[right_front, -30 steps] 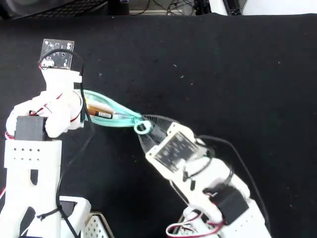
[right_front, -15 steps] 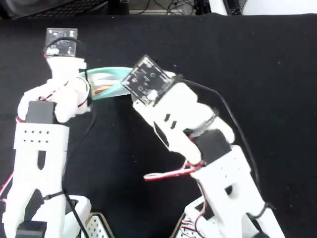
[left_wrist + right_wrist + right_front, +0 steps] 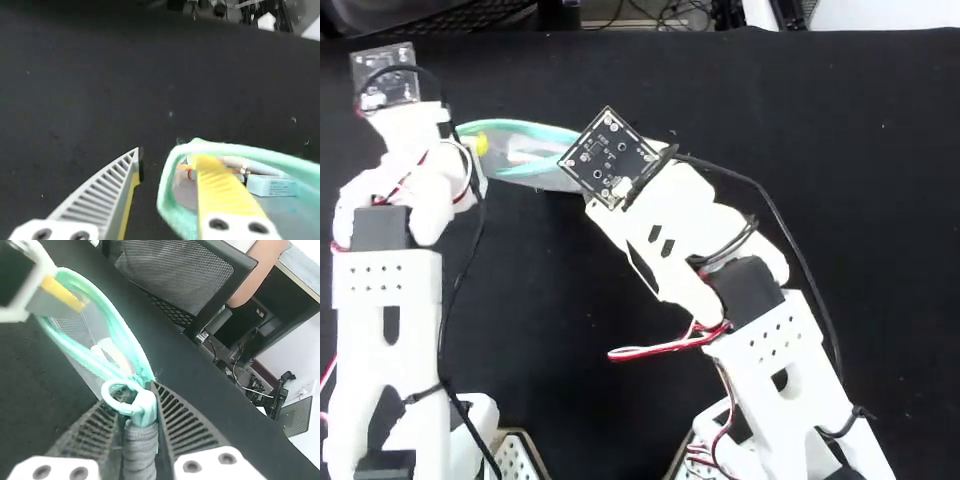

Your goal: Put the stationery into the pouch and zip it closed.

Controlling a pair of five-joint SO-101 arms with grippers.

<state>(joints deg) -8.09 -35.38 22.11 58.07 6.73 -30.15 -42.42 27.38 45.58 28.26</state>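
The teal mesh pouch [image 3: 520, 150] is held up over the back left of the table, with pens and a pale blue eraser [image 3: 270, 186] inside it. My left gripper [image 3: 167, 155] is at the pouch's open end. Its yellow finger [image 3: 220, 190] reaches inside, its grey finger [image 3: 105, 195] stays outside, and a dark gap separates that finger from the pouch rim [image 3: 162, 195]. My right gripper [image 3: 136, 397] is shut on the teal zipper pull [image 3: 122, 392] at the other end. In the high view the right wrist's camera board [image 3: 610, 155] hides that end.
The black table [image 3: 820, 150] stretches bare to the right and back. The two white arm bases [image 3: 380, 330] [image 3: 780, 400] stand near the front edge. A mesh chair back [image 3: 175, 275] is beyond the table.
The right arm swung from the front centre up and left, taking the zipper pull with it. The pouch and the left gripper shifted toward the back left.
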